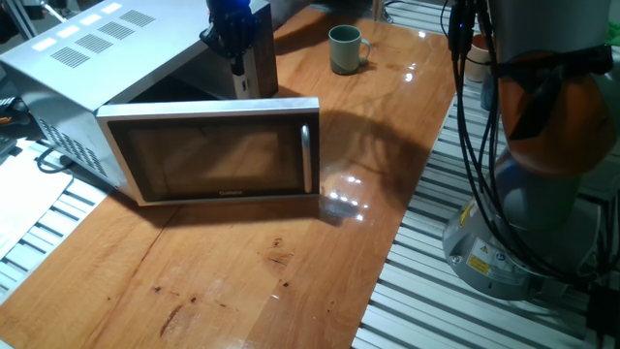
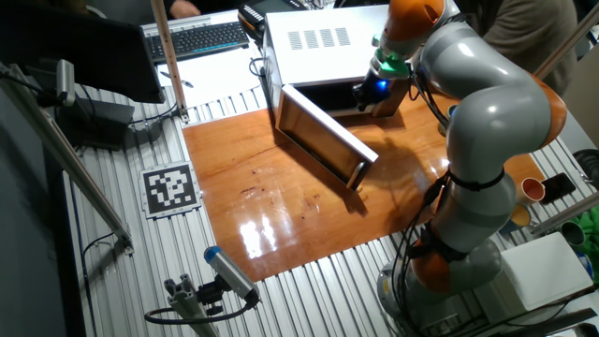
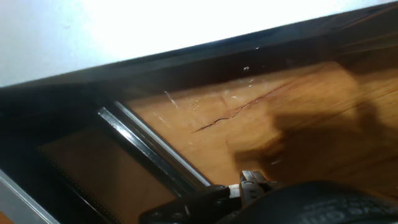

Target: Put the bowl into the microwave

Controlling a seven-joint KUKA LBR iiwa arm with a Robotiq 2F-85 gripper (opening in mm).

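Note:
The microwave (image 1: 87, 48) stands at the back left of the wooden table, its dark glass door (image 1: 218, 150) swung wide open with the silver handle at its right end. It also shows in the other fixed view (image 2: 323, 42) with the door (image 2: 323, 140) standing out. The bowl (image 1: 344, 48), a small grey-green mug with a handle, stands upright on the table to the right of the microwave. My gripper (image 1: 236, 70) hangs at the right side of the microwave's opening, fingers together and empty, well left of the bowl. It also shows in the other fixed view (image 2: 372, 92).
The arm's grey base (image 1: 523, 223) and cables stand off the table's right edge. A tan cup (image 1: 477, 60) sits beyond that edge. A keyboard (image 2: 201, 39) and papers lie to the left of the microwave. The hand view shows the table top (image 3: 298, 118) through the door glass.

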